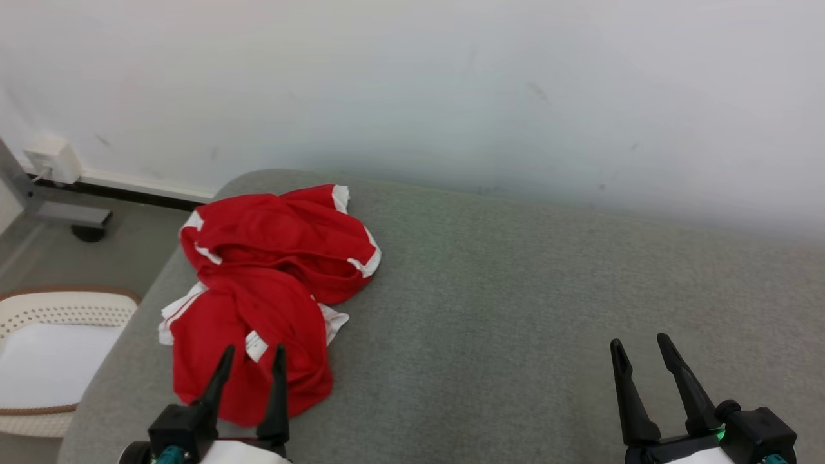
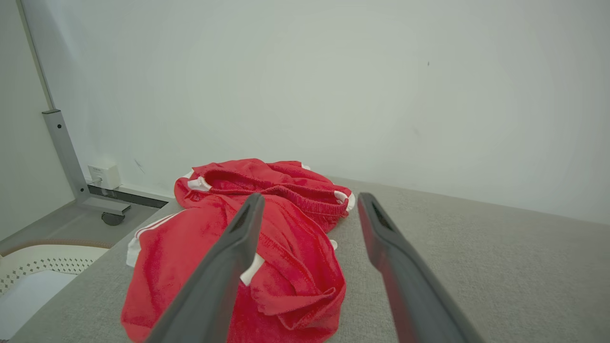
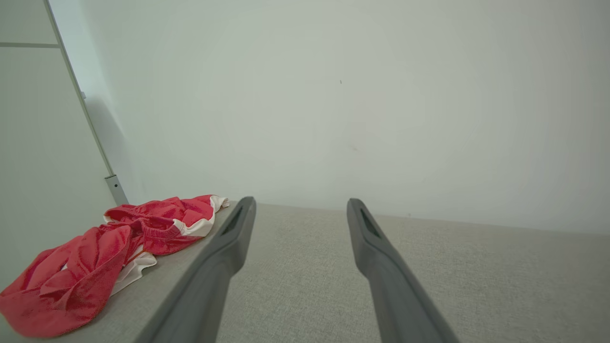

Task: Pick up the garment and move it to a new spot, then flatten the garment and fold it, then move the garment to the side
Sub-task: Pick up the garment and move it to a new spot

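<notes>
Clearly both tools stand spread and empty. The left tool (image 1: 254, 351) hovers at the near end of the garment (image 1: 271, 258), fingers pointing over the red cloth; whether they touch it I cannot tell. The right tool (image 1: 639, 340) hangs well apart, at the near right over the bare counter (image 1: 515, 290). The garment, red with white trim, lies crumpled at the counter's far-left corner, close to the edge, with a white basket (image 1: 58, 309) on the floor beyond. The pick-up looks not yet begun. Next, I judge, the left tool should dip, pinch a raised fold and carry it right towards the open middle.
</notes>
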`<state>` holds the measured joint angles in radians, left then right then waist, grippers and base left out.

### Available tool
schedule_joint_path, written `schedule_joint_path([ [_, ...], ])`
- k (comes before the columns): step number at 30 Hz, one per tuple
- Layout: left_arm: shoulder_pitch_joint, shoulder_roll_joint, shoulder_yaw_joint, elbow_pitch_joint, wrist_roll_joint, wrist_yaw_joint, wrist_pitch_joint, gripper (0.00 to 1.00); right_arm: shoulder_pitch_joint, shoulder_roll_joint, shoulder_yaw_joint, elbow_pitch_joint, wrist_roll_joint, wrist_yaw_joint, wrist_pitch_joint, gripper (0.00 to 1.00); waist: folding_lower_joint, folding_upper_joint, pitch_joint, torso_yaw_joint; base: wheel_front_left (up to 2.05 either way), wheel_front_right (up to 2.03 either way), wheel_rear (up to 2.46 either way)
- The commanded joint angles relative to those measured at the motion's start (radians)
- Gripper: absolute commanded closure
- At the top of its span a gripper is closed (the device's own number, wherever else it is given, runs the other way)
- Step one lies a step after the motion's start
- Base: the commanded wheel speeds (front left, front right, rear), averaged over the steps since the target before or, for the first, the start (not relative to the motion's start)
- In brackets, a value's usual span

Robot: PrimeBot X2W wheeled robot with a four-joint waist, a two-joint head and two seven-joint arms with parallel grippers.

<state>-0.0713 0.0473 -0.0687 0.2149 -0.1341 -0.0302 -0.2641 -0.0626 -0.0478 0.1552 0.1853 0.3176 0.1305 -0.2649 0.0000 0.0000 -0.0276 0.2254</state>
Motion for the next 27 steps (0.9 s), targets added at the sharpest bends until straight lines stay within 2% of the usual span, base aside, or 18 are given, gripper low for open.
schedule_joint_path([
  [1, 0.0, 0.006, 0.008, 0.005, 0.001, 0.003, -0.001, 0.0, 0.005, -0.005, 0.003, 0.0, 0.013, 0.0, 0.001, 0.0, 0.0, 0.0, -0.001, 0.055, 0.0, 0.0, 0.0],
  [6, 0.005, 0.006, 0.018, 0.016, -0.003, 0.004, -0.001, 0.0, 0.004, -0.005, 0.019, 0.003, 0.014, 0.0, 0.001, 0.0, 0.0, 0.0, -0.002, 0.113, 0.0, 0.0, 0.0],
  [14, 0.004, 0.006, 0.023, 0.021, -0.007, 0.001, -0.001, 0.0, 0.001, -0.005, 0.04, 0.011, 0.013, 0.0, 0.001, 0.0, 0.0, 0.0, -0.002, 0.152, 0.0, 0.0, 0.0],
  [22, -0.028, 0.006, 0.041, 0.037, -0.008, -0.012, -0.001, 0.0, -0.011, -0.005, 0.056, 0.014, 0.009, 0.0, 0.001, 0.0, 0.0, 0.0, 0.0, 0.142, 0.0, 0.0, 0.0],
  [27, -0.093, 0.029, 0.064, 0.099, -0.041, -0.033, 0.014, 0.0, -0.015, -0.005, 0.061, 0.017, 0.006, 0.0, 0.001, 0.0, 0.0, 0.0, 0.004, 0.115, 0.0, 0.0, 0.0],
])
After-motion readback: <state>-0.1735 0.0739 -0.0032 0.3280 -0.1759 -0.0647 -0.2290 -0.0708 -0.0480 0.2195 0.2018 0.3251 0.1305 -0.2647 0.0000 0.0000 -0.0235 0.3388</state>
